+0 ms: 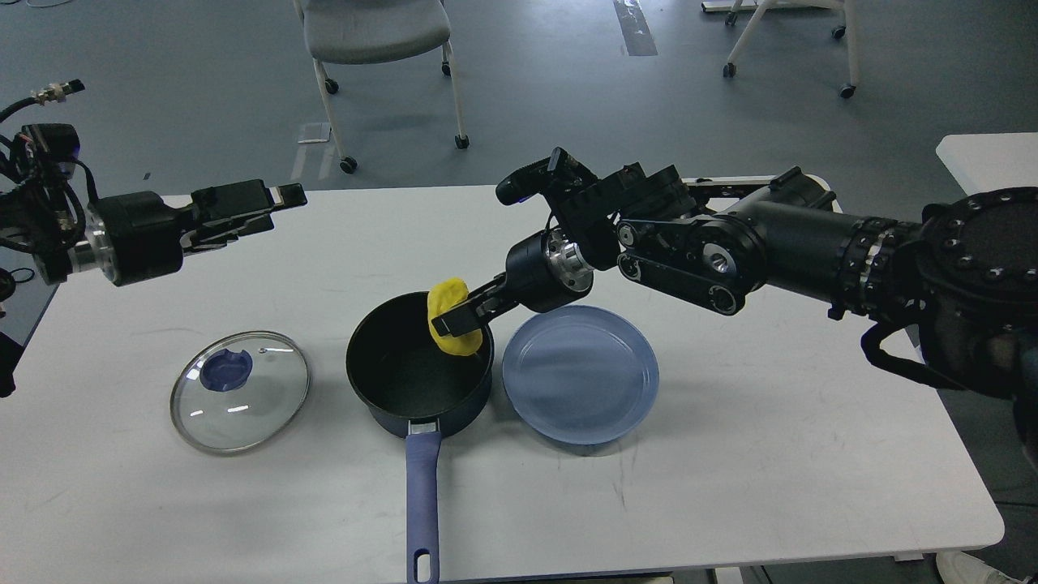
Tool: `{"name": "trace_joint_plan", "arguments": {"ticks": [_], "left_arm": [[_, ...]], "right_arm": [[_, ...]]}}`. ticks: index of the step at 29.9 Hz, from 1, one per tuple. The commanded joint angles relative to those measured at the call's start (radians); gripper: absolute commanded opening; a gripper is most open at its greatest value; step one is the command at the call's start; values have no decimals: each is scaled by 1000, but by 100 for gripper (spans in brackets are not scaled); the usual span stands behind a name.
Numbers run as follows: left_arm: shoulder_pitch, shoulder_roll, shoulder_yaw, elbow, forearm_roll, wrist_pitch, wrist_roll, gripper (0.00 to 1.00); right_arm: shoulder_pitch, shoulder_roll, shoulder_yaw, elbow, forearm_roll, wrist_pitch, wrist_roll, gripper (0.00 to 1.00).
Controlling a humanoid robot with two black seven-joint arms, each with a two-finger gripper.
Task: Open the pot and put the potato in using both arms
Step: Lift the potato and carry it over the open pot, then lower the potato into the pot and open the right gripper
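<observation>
The dark pot (397,373) stands open near the table's front middle, its blue-purple handle (422,495) pointing toward me. Its glass lid (240,389) with the blue knob lies flat on the table to the pot's left. My right gripper (456,320) is shut on the yellow potato (450,328) and holds it over the right part of the pot's opening, just inside the rim. My left gripper (280,197) hovers empty above the table's far left, well away from the lid; its fingers are wide open.
A blue-grey plate (580,375) lies empty just right of the pot, under my right forearm. The white table (770,454) ends at the front and right. Wheeled chairs stand on the floor beyond the far edge.
</observation>
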Motion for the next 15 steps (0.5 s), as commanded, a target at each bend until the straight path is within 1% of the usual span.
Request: {"name": "trace_joint_plan", "arguments": {"ticks": [1, 5, 6, 7, 10, 15], "left_arm": [[0, 2, 0, 0, 0, 0, 0, 98], [0, 5, 0, 0, -1, 0, 0, 98], [0, 6, 0, 1, -1, 0, 0, 98], [0, 6, 0, 0, -1, 0, 0, 98], [0, 9, 0, 0, -1, -2, 0, 98], [0, 9, 0, 0, -1, -2, 0, 98]], "right_arm": [[-1, 0, 2, 0, 11, 0, 0, 69], [-1, 0, 2, 1, 43, 0, 0, 70], [-1, 0, 2, 1, 60, 0, 0, 75], [-1, 0, 2, 1, 73, 0, 0, 81], [-1, 0, 2, 1, 77, 0, 0, 93], [0, 0, 8, 3, 89, 0, 3, 97]]}}
